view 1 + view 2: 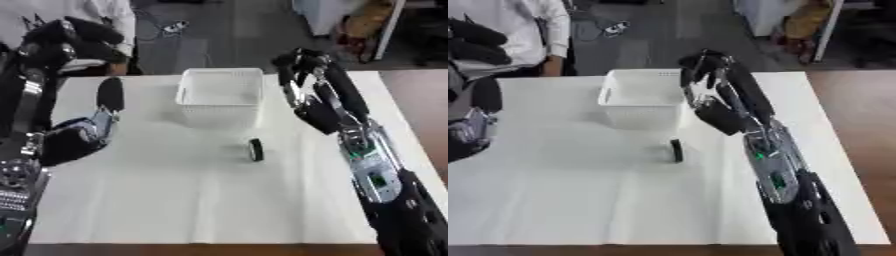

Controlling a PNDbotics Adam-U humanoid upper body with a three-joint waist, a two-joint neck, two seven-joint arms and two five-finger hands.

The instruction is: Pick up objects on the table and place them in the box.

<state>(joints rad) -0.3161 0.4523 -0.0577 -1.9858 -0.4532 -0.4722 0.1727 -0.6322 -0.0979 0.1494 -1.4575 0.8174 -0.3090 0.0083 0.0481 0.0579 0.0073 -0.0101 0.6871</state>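
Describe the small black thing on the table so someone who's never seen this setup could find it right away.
Start at the white mesh basket standing at the far middle of the white table. Just in front of its near right corner stands a small black ring-shaped object, upright on its edge like a little wheel. It is the only loose item on the table, dark against the white.

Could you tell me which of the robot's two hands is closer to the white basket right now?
The right hand, fingers curled, hangs to the right of the white mesh plastic basket, well above its rim; the left hand is farther off, left of it.
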